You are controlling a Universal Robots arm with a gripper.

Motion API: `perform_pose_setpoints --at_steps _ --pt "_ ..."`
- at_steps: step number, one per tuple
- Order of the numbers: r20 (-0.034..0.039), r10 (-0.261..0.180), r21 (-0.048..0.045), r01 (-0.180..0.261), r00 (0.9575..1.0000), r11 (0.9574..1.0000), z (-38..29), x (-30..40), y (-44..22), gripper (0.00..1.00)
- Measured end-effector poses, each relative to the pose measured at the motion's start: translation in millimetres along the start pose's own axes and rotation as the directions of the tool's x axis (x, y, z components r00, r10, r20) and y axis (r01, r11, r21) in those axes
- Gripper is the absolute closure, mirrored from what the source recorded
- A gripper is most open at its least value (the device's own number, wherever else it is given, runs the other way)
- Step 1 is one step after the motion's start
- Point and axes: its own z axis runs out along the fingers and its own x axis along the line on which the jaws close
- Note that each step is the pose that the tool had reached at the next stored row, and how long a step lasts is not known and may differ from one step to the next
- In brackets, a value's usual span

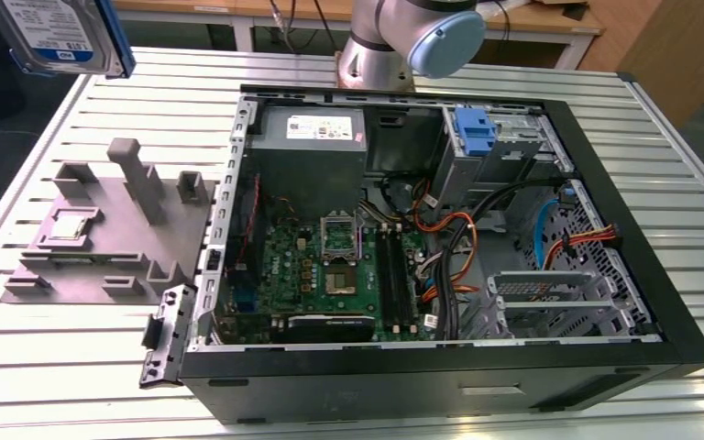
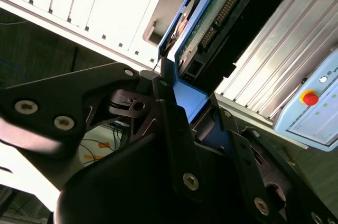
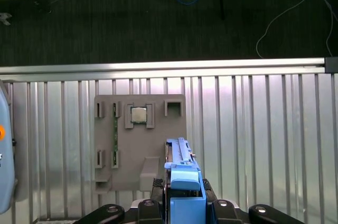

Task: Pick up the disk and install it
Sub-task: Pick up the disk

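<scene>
The slatted desk (image 3: 253,129) lies beyond my pincer (image 3: 182,205), with the open computer case (image 1: 450,376) off to its side and a grey fixture (image 3: 140,145) straight ahead. The pincer is clamped on the disk (image 3: 182,176), which stands edge-on with its long axis running crosswise to the pincer. The second wrist view shows its circuit-board side, and the exterior view shows its label.

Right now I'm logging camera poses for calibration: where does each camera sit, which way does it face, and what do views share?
Exterior view: high, looking down on the open black computer case on the slatted metal table; the grey arm shows.
First wrist view: on the wrist, looks down past the silver-grey, blue-framed disk at the grey plastic fixture; the black gripper shows.
Second wrist view: beside the gripper, facing along the disk's green circuit-board face.
Shared: all three show disk and table.
</scene>
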Motion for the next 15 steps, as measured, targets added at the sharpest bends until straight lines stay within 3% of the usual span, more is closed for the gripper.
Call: perform_pose_setpoints --at_steps 8,15 --pt "0.0002 0.0 0.0003 0.0 1.0 1.0 -0.3 0.0 -0.4 0.64" --pt "0.0002 0.0 0.0003 0.0 1.0 1.0 -0.3 -0.3 -6.2 0.64"
